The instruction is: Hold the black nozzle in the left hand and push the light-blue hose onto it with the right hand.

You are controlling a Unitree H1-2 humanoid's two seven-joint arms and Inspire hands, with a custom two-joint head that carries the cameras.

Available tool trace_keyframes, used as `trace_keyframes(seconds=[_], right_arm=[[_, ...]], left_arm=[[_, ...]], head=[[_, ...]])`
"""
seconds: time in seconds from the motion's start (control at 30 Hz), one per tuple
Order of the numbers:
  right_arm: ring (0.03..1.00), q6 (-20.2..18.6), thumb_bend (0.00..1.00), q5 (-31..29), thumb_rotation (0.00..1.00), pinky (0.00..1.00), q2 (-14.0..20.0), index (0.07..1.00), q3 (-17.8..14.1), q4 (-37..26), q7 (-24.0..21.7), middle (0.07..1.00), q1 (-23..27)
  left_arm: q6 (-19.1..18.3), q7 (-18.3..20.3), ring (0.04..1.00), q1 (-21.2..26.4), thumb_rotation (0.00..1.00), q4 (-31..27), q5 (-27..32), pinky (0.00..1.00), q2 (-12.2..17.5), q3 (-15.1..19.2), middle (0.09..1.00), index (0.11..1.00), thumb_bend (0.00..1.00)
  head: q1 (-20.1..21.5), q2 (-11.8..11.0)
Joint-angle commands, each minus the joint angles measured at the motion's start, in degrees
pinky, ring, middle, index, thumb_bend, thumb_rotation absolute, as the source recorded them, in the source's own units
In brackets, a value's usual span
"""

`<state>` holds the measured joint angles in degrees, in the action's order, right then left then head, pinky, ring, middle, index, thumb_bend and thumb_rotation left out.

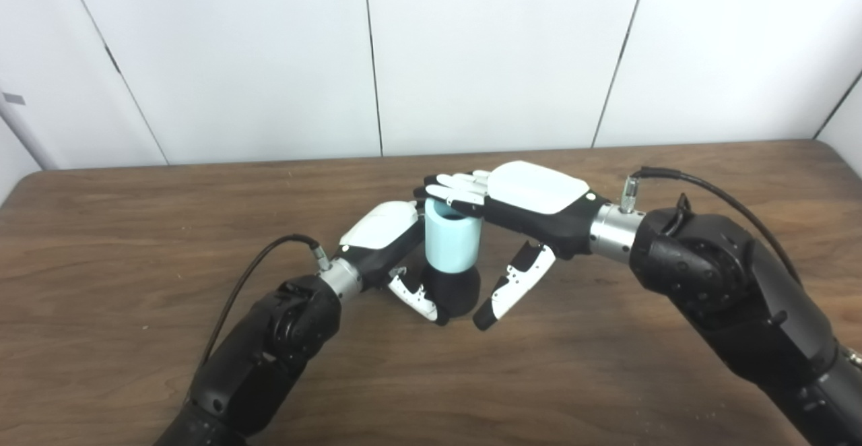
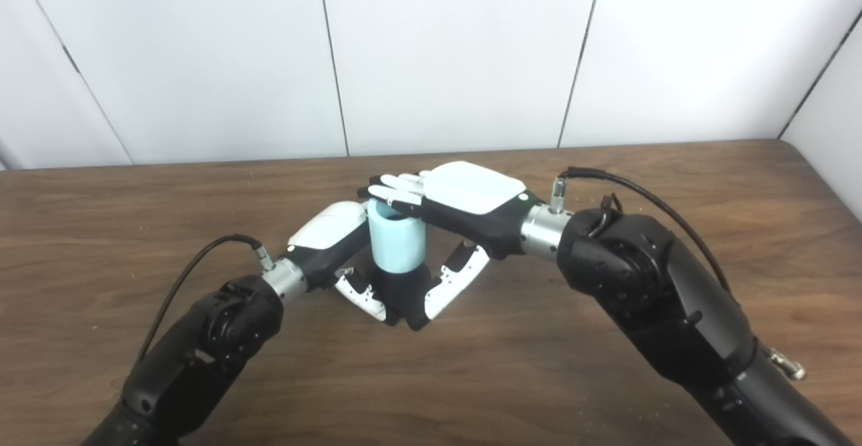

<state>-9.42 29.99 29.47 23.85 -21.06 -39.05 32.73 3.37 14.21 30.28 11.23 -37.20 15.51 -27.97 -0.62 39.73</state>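
In the left eye view, the left hand (image 1: 394, 244) gripped the round black plastic nozzle (image 1: 454, 291); the short light-blue hose (image 1: 452, 244) stood on it. In the right eye view, the right hand (image 2: 458, 207) lay flat, fingers (image 2: 397, 193) pressing the hose rim; it looked light and pliable, best pushed from its top.

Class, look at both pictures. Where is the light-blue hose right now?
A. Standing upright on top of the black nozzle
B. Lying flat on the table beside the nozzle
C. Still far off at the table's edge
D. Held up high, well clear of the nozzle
A: the light-blue hose stands upright on the black nozzle, with the right hand lying flat across its top.
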Motion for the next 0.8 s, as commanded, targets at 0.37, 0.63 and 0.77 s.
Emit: trace_keyframes(seconds=[0.37,0.63,0.77], right_arm=[[0.922,6.71,0.76,-3.19,0.48,0.87,-0.10,0.981,-3.51,0.21,3.26,0.992,-0.87],[0.906,9.26,0.83,-0.16,0.37,0.81,-2.67,0.990,-7.50,0.62,9.24,0.981,-1.75],[0.906,6.97,0.85,2.30,0.33,0.77,-3.50,0.989,-8.53,-0.61,8.96,0.976,-2.16]], left_arm=[[-0.32,1.65,0.624,0.63,0.00,1.36,-0.97,1.00,0.63,-0.32,0.457,0.497,0.53],[-0.39,1.89,0.624,0.64,0.00,1.31,-0.97,1.00,0.67,-0.28,0.458,0.497,0.53],[-0.47,1.92,0.621,0.61,0.00,1.28,-1.04,1.00,0.63,-0.31,0.458,0.497,0.53]], head=[[-0.16,-0.03],[-0.04,-0.18],[-0.08,-0.17]])
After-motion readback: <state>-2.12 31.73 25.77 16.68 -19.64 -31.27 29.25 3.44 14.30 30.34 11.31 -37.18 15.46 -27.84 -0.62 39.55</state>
